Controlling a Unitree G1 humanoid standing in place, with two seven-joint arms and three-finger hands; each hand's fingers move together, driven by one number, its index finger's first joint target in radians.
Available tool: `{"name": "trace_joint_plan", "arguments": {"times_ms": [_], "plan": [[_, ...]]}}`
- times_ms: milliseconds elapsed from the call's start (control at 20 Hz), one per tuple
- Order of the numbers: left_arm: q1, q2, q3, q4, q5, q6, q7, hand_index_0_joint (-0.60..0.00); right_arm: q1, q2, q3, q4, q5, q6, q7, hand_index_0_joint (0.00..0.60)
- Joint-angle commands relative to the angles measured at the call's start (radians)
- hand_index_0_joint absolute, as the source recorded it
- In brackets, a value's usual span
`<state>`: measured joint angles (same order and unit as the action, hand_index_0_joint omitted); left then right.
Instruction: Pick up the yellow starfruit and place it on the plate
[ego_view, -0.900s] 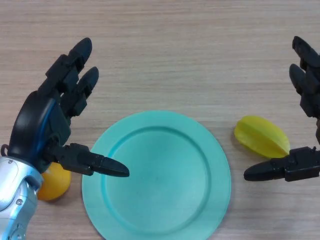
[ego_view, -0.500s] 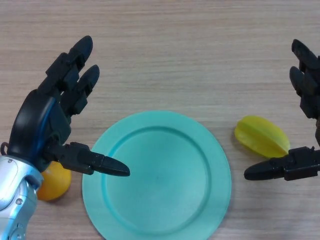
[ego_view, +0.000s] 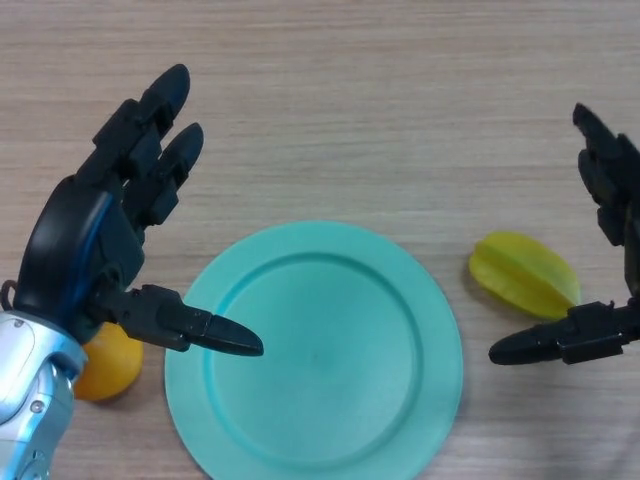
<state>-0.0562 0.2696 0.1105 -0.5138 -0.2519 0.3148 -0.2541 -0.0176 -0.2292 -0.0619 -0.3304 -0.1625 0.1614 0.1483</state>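
Observation:
The yellow starfruit (ego_view: 524, 274) lies on the wooden table just right of the teal plate (ego_view: 314, 346). My right hand (ego_view: 607, 200) is open at the right edge, its fingers above and right of the starfruit and its thumb (ego_view: 550, 340) just below it, not touching. My left hand (ego_view: 105, 240) is open at the left, its thumb tip over the plate's left rim, holding nothing.
An orange-yellow round fruit (ego_view: 103, 364) lies on the table left of the plate, partly hidden under my left hand. The wooden table (ego_view: 380, 110) stretches beyond the plate.
My right hand has shifted slightly left and down around the starfruit. The left hand has barely moved. The starfruit and plate have not moved.

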Motion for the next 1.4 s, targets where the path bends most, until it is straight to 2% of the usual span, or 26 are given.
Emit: {"name": "trace_joint_plan", "arguments": {"times_ms": [50,200,350,400,450,500,550,600,650,700,1000,1200,1300,1400], "plan": [[-0.022,0.02,0.051,-0.06,0.02,-0.114,-0.012,0.0,-0.056,-0.035,-0.033,0.034,-0.007,-0.191,-0.073,0.0],[-0.016,0.017,0.049,-0.067,0.022,-0.12,-0.012,0.0,-0.084,-0.039,-0.02,0.167,-0.023,-0.271,-0.109,0.0],[0.008,0.014,0.058,-0.073,0.013,-0.118,-0.02,0.0,-0.145,-0.066,-0.02,0.436,-0.14,-0.519,-0.195,0.0],[0.01,0.016,0.063,-0.077,0.009,-0.109,-0.024,0.0,-0.155,-0.071,-0.019,0.476,-0.162,-0.547,-0.21,0.0],[0.011,0.016,0.064,-0.079,0.01,-0.107,-0.025,0.0,-0.158,-0.073,-0.02,0.489,-0.163,-0.556,-0.217,0.15],[0.012,0.017,0.066,-0.08,0.011,-0.106,-0.025,0.0,-0.162,-0.074,-0.02,0.505,-0.167,-0.564,-0.226,0.251],[0.017,0.017,0.071,-0.086,0.013,-0.103,-0.029,0.0,-0.169,-0.077,-0.018,0.536,-0.179,-0.572,-0.242,0.4],[0.021,0.018,0.076,-0.09,0.014,-0.101,-0.032,0.0,-0.174,-0.081,-0.017,0.559,-0.194,-0.575,-0.255,0.501],[0.028,0.017,0.083,-0.093,0.017,-0.108,-0.037,0.0,-0.191,-0.096,-0.015,0.612,-0.276,-0.577,-0.299,0.6],[0.03,0.017,0.086,-0.093,0.016,-0.107,-0.038,0.0,-0.199,-0.1,-0.016,0.626,-0.299,-0.575,-0.316,0.6],[0.047,0.022,0.116,-0.14,-0.005,-0.028,-0.04,0.0,-0.158,-0.079,-0.018,0.449,-0.222,-0.379,-0.237,0.6],[0.069,0.013,0.125,-0.167,0.0,-0.011,-0.056,0.0,-0.143,-0.029,0.007,0.183,-0.079,-0.179,-0.166,0.6],[0.072,0.009,0.124,-0.176,0.005,-0.032,-0.049,0.0,-0.115,0.008,0.05,0.049,-0.035,-0.063,-0.141,0.6],[0.065,0.011,0.133,-0.181,-0.013,-0.044,-0.04,0.0,-0.085,0.028,0.12,-0.042,-0.032,-0.006,-0.151,0.6]]}}
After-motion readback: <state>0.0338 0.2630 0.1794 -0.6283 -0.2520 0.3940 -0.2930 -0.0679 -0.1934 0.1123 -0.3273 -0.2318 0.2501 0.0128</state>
